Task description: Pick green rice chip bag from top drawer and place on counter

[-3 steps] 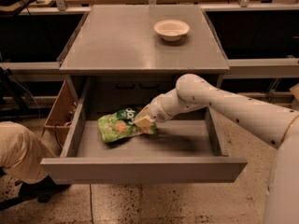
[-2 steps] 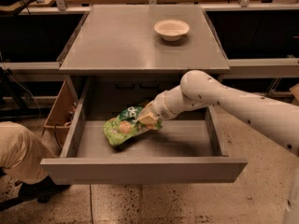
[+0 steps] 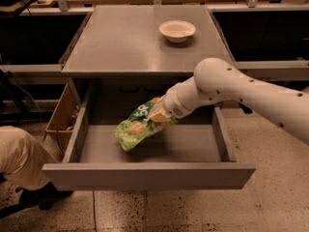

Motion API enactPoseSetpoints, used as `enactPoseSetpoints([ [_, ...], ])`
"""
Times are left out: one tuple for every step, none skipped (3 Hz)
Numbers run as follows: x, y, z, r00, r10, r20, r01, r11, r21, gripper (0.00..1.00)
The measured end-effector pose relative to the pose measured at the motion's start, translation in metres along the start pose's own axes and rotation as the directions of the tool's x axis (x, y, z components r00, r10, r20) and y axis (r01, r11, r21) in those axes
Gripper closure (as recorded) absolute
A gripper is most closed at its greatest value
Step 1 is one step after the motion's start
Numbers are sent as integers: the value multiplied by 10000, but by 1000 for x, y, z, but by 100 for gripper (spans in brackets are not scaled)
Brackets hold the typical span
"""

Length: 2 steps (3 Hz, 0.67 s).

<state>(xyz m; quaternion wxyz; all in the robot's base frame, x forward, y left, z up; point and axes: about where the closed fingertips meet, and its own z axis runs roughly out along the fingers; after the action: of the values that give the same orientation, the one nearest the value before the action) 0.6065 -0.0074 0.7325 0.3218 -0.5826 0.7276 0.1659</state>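
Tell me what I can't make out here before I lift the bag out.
Camera view:
- The gripper over the top drawer, clamped on the green rice chip bag: bite depth hidden by the bag.
- Bag's low end: touching drawer floor or clear, unclear.
- Drawer's back: dark under the counter.

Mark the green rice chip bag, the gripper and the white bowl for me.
green rice chip bag [image 3: 136, 128]: camera view, middle of its printed front.
gripper [image 3: 160, 114]: camera view, between the fingers gripping the bag's top, above the top drawer [image 3: 145, 176].
white bowl [image 3: 177, 30]: camera view, its hollow, on the counter [image 3: 120, 42].
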Motion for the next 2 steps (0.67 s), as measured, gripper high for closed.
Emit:
enactPoseSetpoints([
  [-12, -1, -41, 9977, -317, -599, 344, 9983, 460, 100],
  [-24, -3, -68, 9918, -546, -1155, 622, 9961, 632, 100],
])
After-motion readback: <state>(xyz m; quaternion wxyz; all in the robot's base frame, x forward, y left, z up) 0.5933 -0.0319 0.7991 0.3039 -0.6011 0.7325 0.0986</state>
